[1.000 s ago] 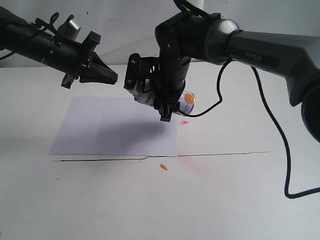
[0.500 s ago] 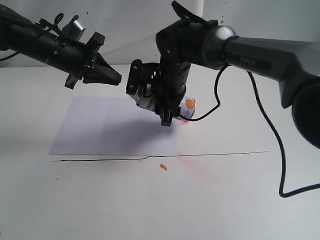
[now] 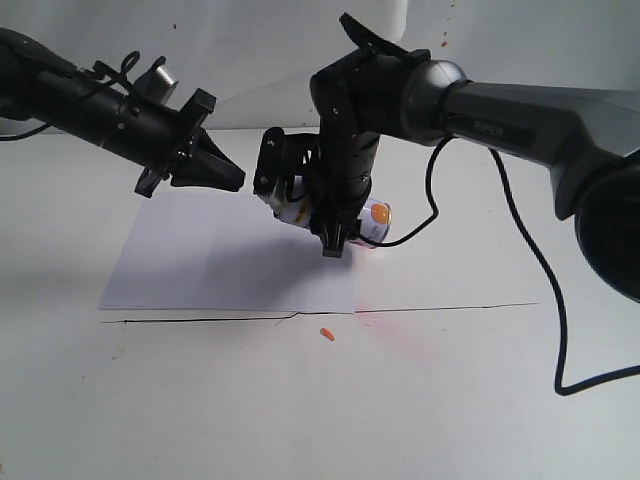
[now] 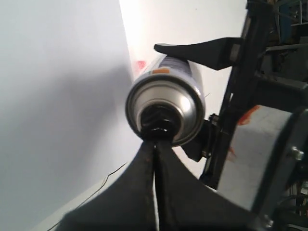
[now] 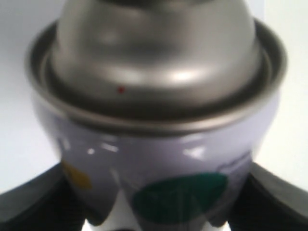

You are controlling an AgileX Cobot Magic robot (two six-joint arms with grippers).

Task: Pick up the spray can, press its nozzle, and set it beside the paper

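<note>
Right gripper is clamped across the body of the spray can, holding it in the air, tipped nearly on its side, over the right part of the paper. The left gripper has its fingers pressed together into one point, and that point meets the black nozzle head-on in the left wrist view. The can looks like rigid, smooth metal, probably light and likely slick on that rounded wall (the right wrist view shows glossy paint between the pads). A hold across the mid-body seems right. But a push on the nozzle runs along the can's length, so it may slide through the fingers unless the squeeze is firm.
</note>
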